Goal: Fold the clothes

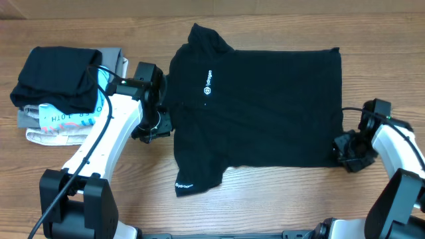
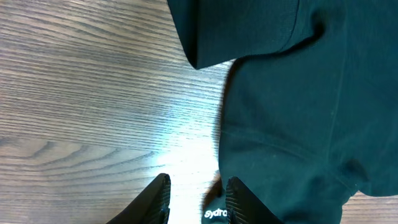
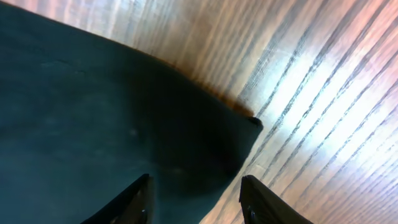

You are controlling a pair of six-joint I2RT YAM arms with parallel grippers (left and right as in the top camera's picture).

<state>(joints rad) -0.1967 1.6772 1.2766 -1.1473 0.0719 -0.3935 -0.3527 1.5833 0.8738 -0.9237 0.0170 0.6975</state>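
Overhead: the black T-shirt [image 1: 265, 113] lies flat in the middle of the table [image 1: 265, 212], collar to the left, hem to the right. The left pincer [image 1: 156, 123] sits at the collar-side edge and the right pincer [image 1: 348, 151] at the lower right hem corner. Count: one shirt to fold, two pincers, and one pile of folded clothes [image 1: 60, 93] at upper left. The pile looks like four pieces, but that's hard to say.

Left wrist: the left pincer [image 2: 198, 183] is open, with bare wood in the gap and the sleeve lettering [image 2: 214, 215] by one finger. I'd shift it so it straddles the cloth edge before closing.

Right wrist: the right pincer [image 3: 196, 183] is open too, over the hem corner [image 3: 249, 124]. Pinch both layers and lift both sides evenly.
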